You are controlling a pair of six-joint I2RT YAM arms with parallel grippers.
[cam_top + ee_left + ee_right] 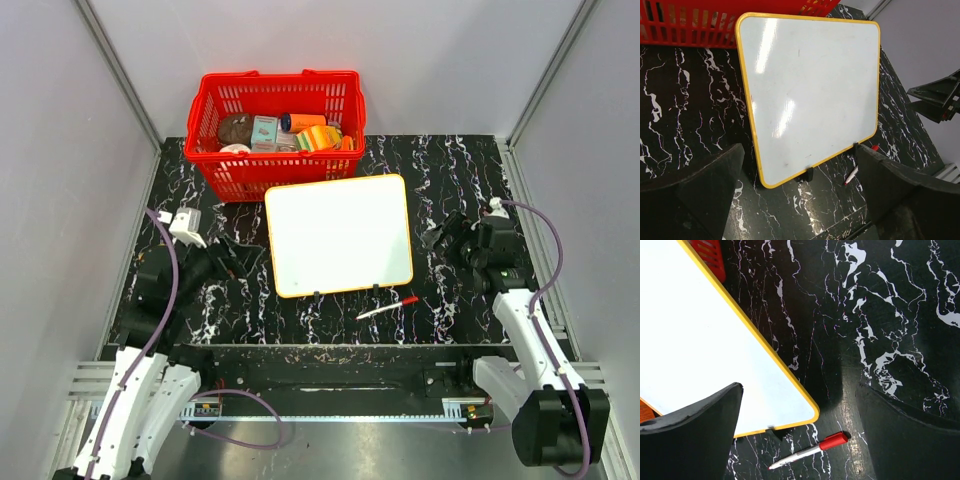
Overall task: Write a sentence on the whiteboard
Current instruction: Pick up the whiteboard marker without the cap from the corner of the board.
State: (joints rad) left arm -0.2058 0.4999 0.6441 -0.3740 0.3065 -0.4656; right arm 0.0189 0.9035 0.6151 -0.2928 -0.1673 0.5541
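Lab enclosure, grey panel walls (450, 60), aluminium rails (118, 70)

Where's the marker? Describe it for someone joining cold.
Find the whiteboard in the middle of the black marbled table. Just off its near edge, toward the right corner, lies the marker. It is the only slim stick there: white barrel, red cap.

The whiteboard (810, 85) looks smooth and glossy, the marbled table (460, 160) polished, the red basket (275, 160) moulded plastic.
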